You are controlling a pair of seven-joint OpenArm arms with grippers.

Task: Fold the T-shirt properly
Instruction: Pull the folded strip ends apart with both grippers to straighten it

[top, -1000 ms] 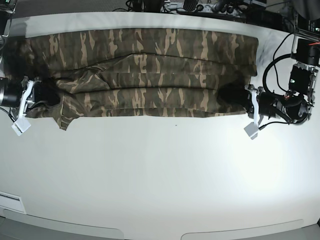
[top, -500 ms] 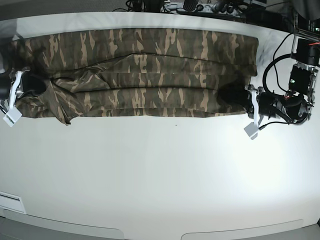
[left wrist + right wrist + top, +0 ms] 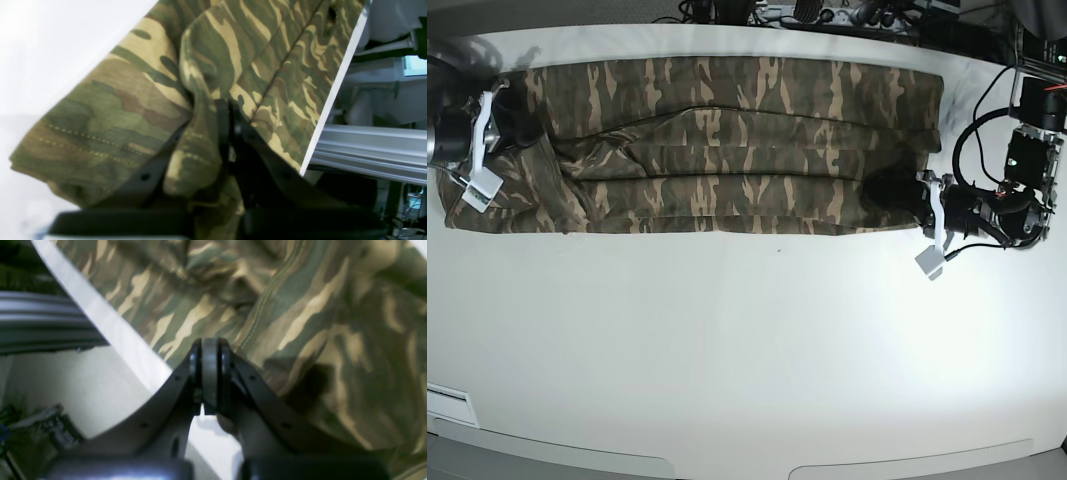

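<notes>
The camouflage T-shirt [image 3: 727, 140] lies as a long, folded band across the far part of the white table [image 3: 747, 350]. My left gripper [image 3: 912, 200] is at the band's right end, near its front corner. In the left wrist view the left gripper [image 3: 228, 110] is shut on a bunched fold of the T-shirt [image 3: 133, 110]. My right gripper [image 3: 507, 125] is at the band's left end, near the far edge. In the right wrist view the right gripper [image 3: 209, 346] is shut over the T-shirt [image 3: 300, 306], with no cloth seen between the tips.
Cables and gear [image 3: 827, 15] line the table's far edge. A metal rail [image 3: 367, 153] runs just beyond the table's edge by the left arm. The table's edge [image 3: 100, 316] passes right beside the right gripper. A white label [image 3: 447, 405] sits at the front left.
My right gripper moved from the shirt's front left corner toward the far left edge. The shirt's left end was pulled toward the far edge and now lies flatter. The left arm has not moved.
</notes>
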